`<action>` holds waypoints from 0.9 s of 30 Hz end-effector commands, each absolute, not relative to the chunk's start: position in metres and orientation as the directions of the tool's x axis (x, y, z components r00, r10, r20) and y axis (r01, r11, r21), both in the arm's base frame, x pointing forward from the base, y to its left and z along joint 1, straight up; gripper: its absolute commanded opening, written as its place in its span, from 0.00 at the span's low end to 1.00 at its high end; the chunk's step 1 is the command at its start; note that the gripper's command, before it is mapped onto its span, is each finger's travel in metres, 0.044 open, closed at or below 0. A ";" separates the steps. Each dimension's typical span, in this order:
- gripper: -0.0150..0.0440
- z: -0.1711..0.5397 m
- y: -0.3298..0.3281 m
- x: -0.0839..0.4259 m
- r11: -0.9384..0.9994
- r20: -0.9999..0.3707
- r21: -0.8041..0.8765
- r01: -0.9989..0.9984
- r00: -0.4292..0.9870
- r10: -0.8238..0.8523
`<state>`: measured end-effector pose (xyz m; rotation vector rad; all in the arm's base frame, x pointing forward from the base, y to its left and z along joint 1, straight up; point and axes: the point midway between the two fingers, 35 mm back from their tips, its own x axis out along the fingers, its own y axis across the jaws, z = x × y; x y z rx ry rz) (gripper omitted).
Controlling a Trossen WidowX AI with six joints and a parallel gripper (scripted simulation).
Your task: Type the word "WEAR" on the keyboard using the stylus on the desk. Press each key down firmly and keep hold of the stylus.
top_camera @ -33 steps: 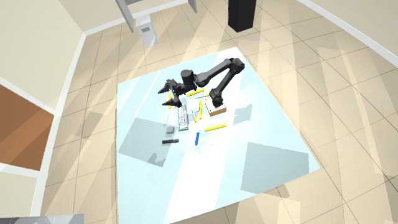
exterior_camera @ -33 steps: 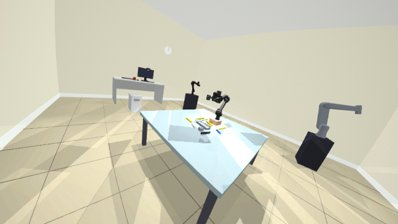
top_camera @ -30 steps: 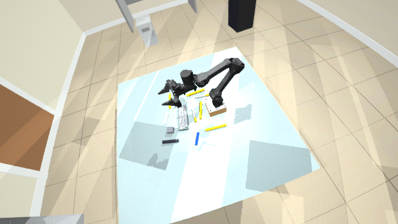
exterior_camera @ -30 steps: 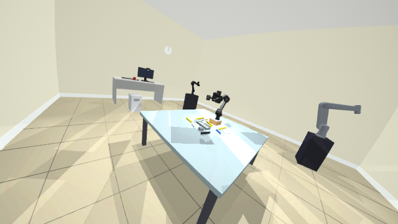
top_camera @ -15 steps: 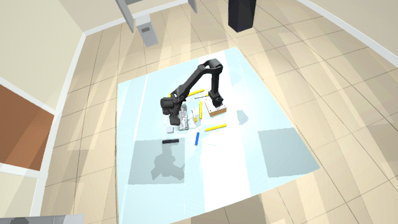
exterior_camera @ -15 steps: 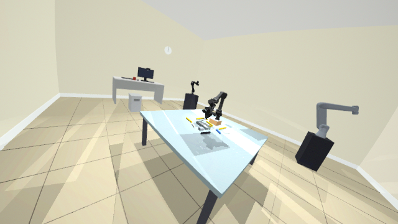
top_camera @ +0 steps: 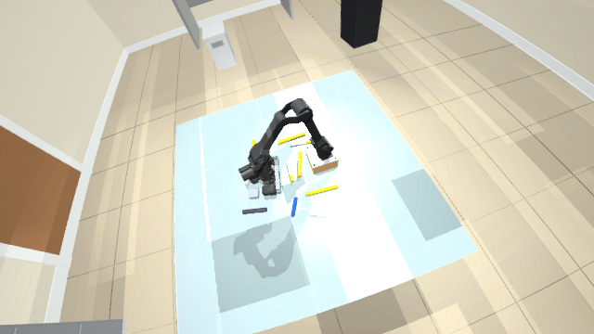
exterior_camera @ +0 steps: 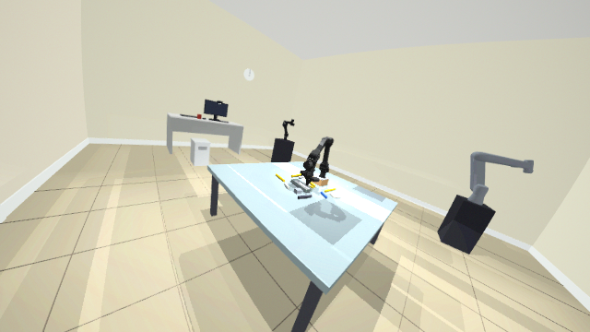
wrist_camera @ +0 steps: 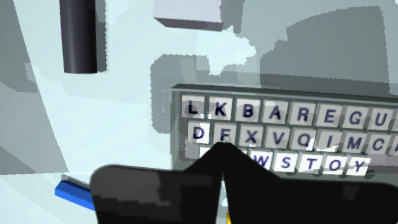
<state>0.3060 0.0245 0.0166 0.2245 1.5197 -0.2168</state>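
wrist cam: gripper (top_camera: 270,189) (exterior_camera: 308,182) (wrist_camera: 223,148) shut, tips together over kbd (top_camera: 277,174) (exterior_camera: 301,185) (wrist_camera: 276,112) nr d end; dark rod (top_camera: 254,211) (exterior_camera: 304,196) (wrist_camera: 80,37) & blue bar (top_camera: 294,207) (exterior_camera: 324,195) (wrist_camera: 74,194) apart from it, can't tell which pc is stylus.

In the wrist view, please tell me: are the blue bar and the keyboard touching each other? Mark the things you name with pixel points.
Apart. The wrist view shows pale table surface between the blue bar (top_camera: 294,207) (exterior_camera: 324,195) (wrist_camera: 74,194) and the left edge of the keyboard (top_camera: 277,173) (wrist_camera: 176,125).
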 end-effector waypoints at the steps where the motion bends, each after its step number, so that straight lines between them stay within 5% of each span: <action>1: 0.25 0.016 0.025 0.306 0.959 -1.000 0.010 0.284 0.028 0.002; 27: 0.25 0.015 -0.109 0.266 0.959 -1.000 -0.003 0.284 0.025 -0.010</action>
